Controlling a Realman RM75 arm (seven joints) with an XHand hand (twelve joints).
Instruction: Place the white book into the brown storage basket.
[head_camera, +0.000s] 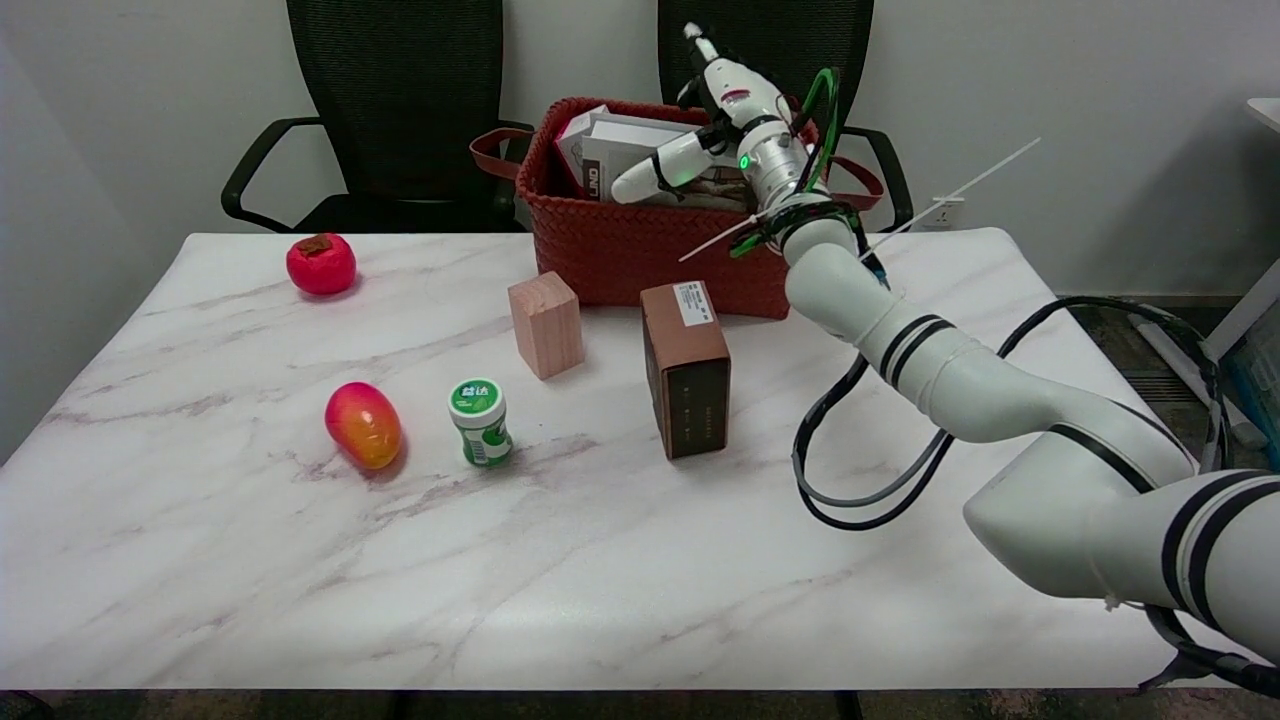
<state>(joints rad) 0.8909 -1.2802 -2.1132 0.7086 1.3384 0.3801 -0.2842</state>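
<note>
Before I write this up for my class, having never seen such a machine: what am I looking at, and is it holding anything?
This is one picture, taken from a camera above the table's near side. The white jointed thing is a robot arm ending in its right hand, which hangs over a brown woven storage basket. A white book already lies inside the basket; the fingers are spread and seem to grip nothing. On the marble table stand a brown box, a wooden block, a green-lidded jar and two toy fruits: a mango and a red persimmon.
</note>
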